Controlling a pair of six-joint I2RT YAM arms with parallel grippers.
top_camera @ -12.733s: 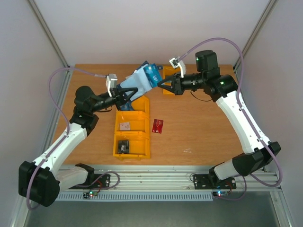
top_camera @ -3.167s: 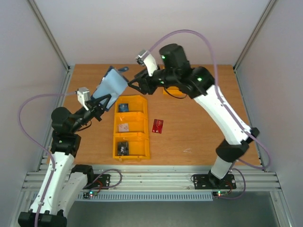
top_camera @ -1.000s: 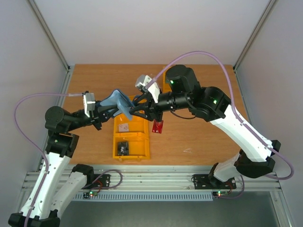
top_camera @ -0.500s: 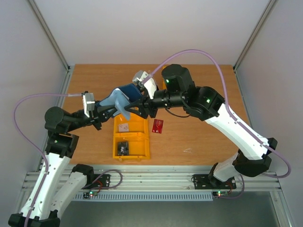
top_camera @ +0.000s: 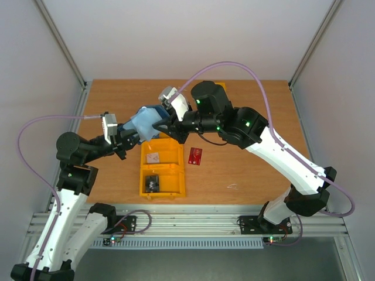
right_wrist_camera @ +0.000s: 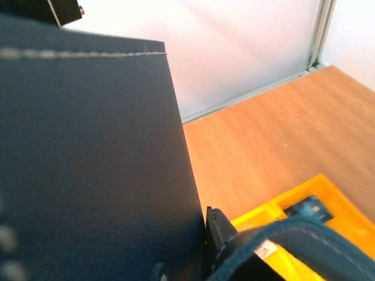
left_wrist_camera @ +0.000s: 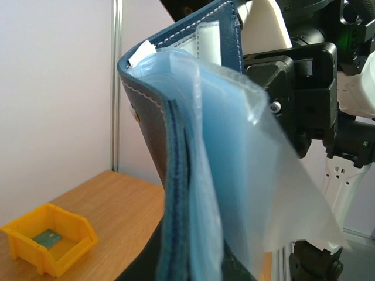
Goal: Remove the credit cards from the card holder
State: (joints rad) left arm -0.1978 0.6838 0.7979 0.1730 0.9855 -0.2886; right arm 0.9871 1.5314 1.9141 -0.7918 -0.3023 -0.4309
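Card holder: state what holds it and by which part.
The left gripper clamps the card holder by its lower end; whether the right gripper grips cannot be told.

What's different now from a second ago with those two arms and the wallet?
The right hand moved left and toward the far side, closing in on the card holder; whether it grips is unclear. The left hand kept holding it, nearly in place. The red card and yellow tray stayed put.

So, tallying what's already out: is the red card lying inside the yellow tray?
No, the small red flat card lies on the bare wooden table just right of the yellow plastic compartment tray.
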